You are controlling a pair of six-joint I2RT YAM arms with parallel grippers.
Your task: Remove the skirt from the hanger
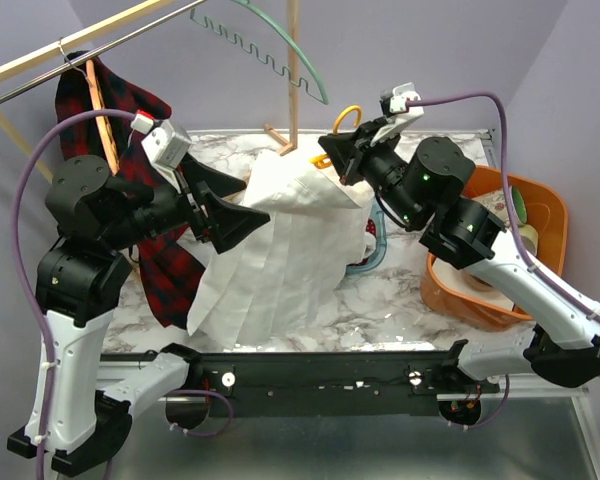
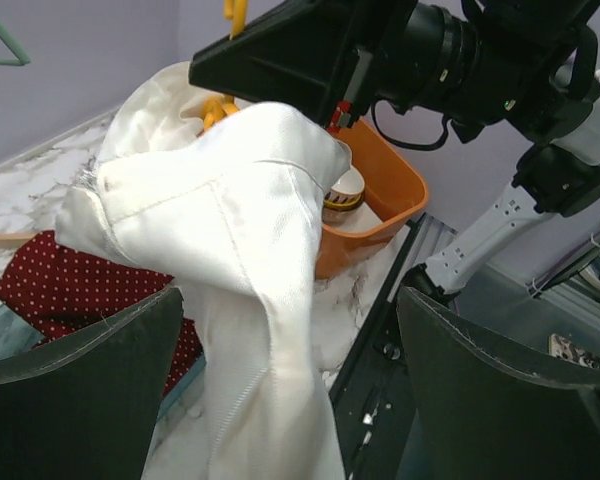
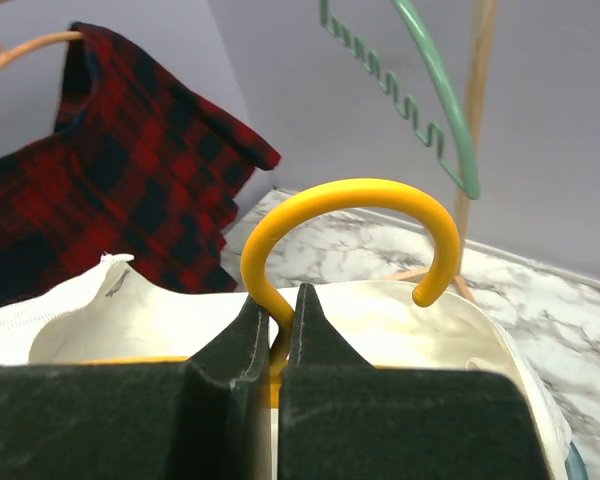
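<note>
The white skirt (image 1: 280, 250) hangs from a yellow hanger (image 1: 348, 118) held up over the table. In the right wrist view my right gripper (image 3: 283, 318) is shut on the hanger's neck (image 3: 280, 300), just under its yellow hook. The skirt's waistband (image 3: 400, 320) spreads out behind the fingers. From above, the right gripper (image 1: 338, 160) sits at the skirt's top right. My left gripper (image 1: 252, 203) is at the skirt's left edge and stands open. In the left wrist view a fold of the skirt (image 2: 260, 260) hangs between the wide-apart jaws of the left gripper (image 2: 290, 370), apart from both pads.
A red plaid garment (image 1: 120, 110) hangs on the wooden rack at back left. An empty green hanger (image 1: 280, 50) hangs above the rack post (image 1: 293, 70). An orange bin (image 1: 545, 215) stands at right. A red dotted cloth (image 2: 70, 290) lies beneath the skirt.
</note>
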